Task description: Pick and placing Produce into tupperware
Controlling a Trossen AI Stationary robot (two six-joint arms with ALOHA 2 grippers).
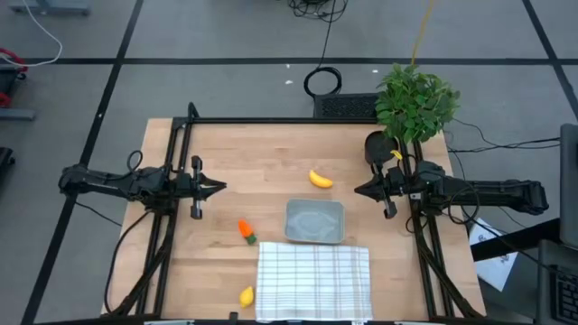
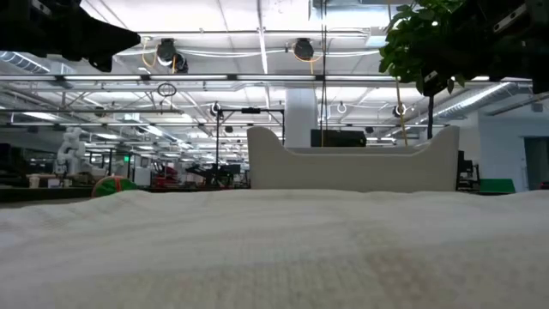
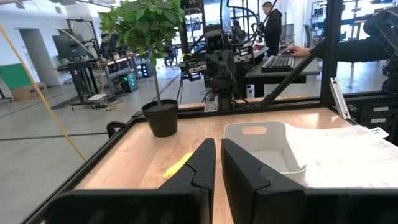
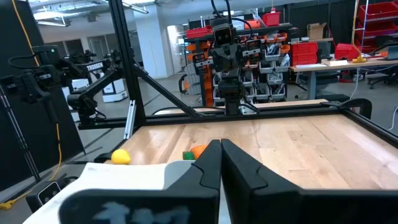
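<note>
Wrist views — left pincer, right pincer, closed, empty

No text, label, brand, number or sign could be read in any of the four views, except the brand name TROSSEN in the background of the right wrist view. A few marks in the room behind the table were too small and blurred to make out.

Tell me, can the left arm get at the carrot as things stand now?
Probably yes. The carrot lies on bare wood, apart from the tupperware and the cloth, and nothing stands between it and the left hand.
</note>
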